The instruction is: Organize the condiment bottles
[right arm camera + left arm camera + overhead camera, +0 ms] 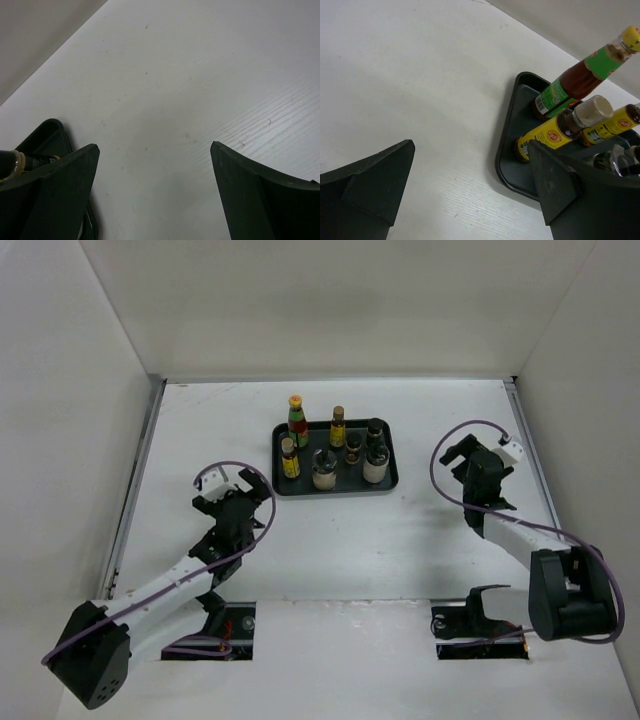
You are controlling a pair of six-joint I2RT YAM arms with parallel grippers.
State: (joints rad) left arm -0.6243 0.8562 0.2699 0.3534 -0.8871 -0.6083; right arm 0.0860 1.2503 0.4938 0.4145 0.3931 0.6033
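Left gripper (471, 145) gapes wide, holding nothing, left of the tray (336, 490) of bottles (337, 427); right gripper (154, 145) likewise, right of it.

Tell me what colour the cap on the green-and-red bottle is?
The cap is yellow, clearest in the left wrist view.

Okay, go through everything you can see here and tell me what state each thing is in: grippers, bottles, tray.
left gripper: open, holding nothing.
right gripper: open, holding nothing.
green-and-red bottle: upright in the tray, yellow cap on.
amber yellow-labelled bottles: upright in the tray, capped.
pale-bodied bottles: upright in the tray.
black tray: flat on the table, holding every bottle.
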